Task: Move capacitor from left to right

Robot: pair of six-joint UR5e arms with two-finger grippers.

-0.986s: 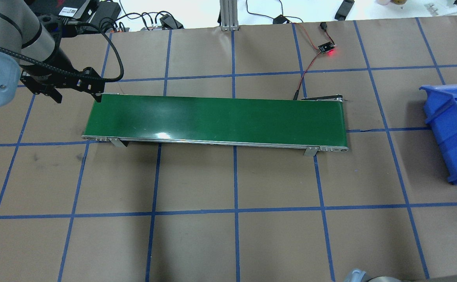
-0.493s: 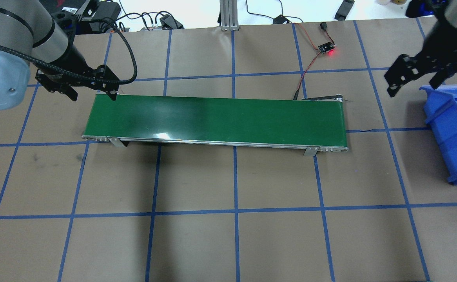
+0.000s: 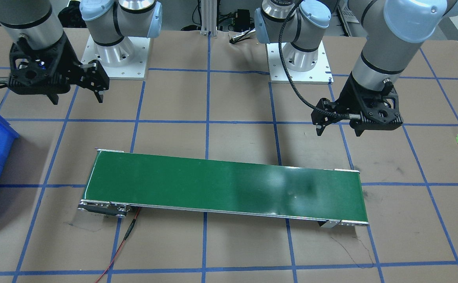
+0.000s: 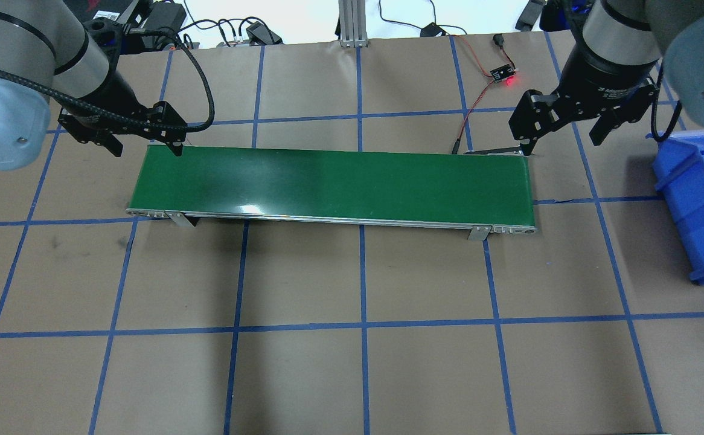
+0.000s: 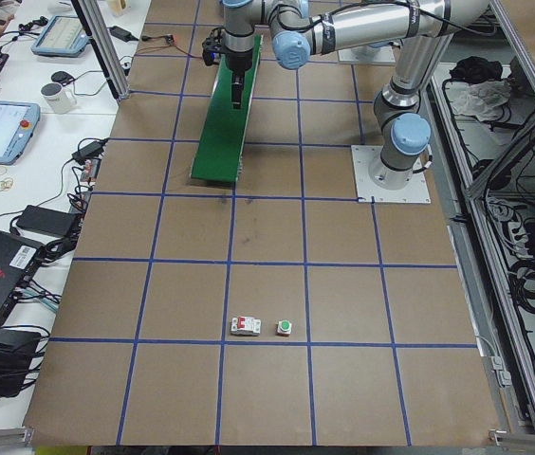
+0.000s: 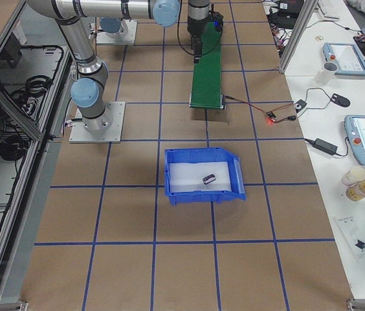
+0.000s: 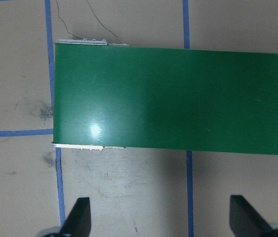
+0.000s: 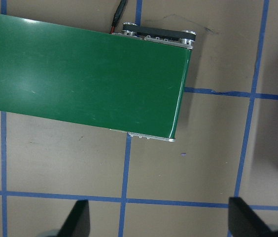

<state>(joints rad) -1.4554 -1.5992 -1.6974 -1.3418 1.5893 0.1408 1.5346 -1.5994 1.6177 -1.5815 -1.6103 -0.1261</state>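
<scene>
Your left gripper (image 4: 147, 150) and right gripper (image 4: 562, 145) hang spread, empty, near the belt's (image 4: 334, 184) two ends; lower either off-line and a finger clips its edge.

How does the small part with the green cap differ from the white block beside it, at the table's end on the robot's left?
The green-capped part is smaller than the white block. The part looks round with a green top; the block is boxy with red marks on top. The part lies nearer the robot's side; the block farther out. Both rest on the brown table, close together but not touching.
</scene>
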